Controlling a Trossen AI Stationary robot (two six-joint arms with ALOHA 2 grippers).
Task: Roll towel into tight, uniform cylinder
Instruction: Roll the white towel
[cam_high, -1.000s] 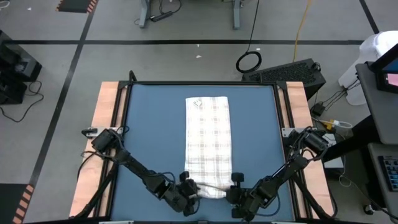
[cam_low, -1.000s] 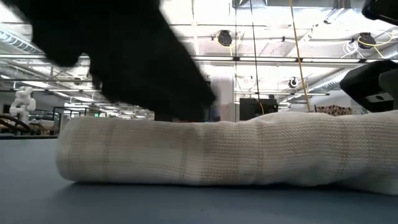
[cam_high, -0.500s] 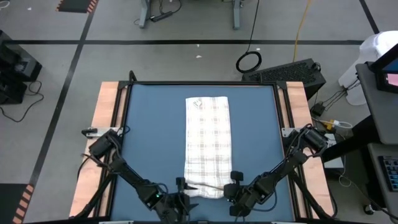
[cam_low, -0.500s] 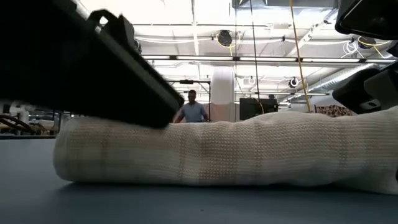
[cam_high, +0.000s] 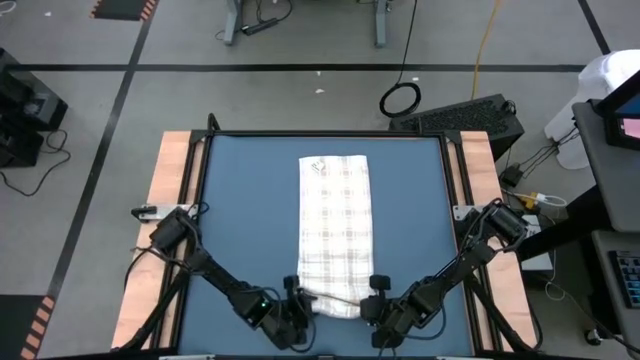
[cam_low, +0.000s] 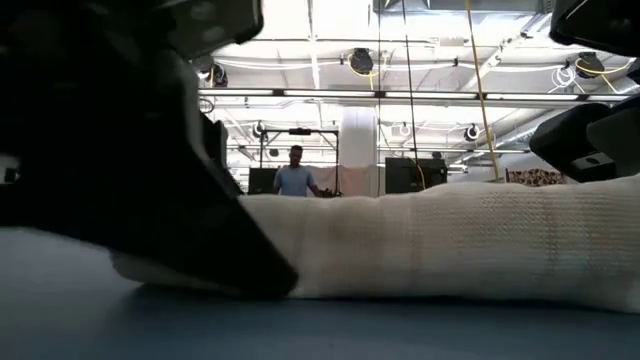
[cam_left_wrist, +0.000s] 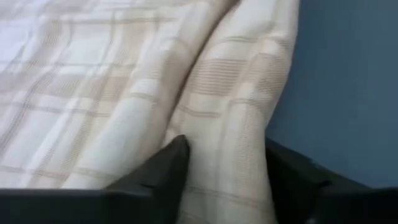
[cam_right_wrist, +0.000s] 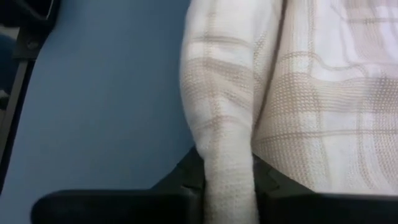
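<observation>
both hands low, side by side — right hand (cam_high: 372, 303) clamped

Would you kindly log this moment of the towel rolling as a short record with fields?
Surface: blue mat on a wood-edged table
Towel: white thin cloth towel with faint checked lines, lying lengthwise, mostly flat
Roll: near end turned up into a short roll
Left gripper: at the roll's left end, fingers astride the cloth
Right gripper: at the roll's right end, shut on the rolled edge
Background: a person far off in the room
</observation>
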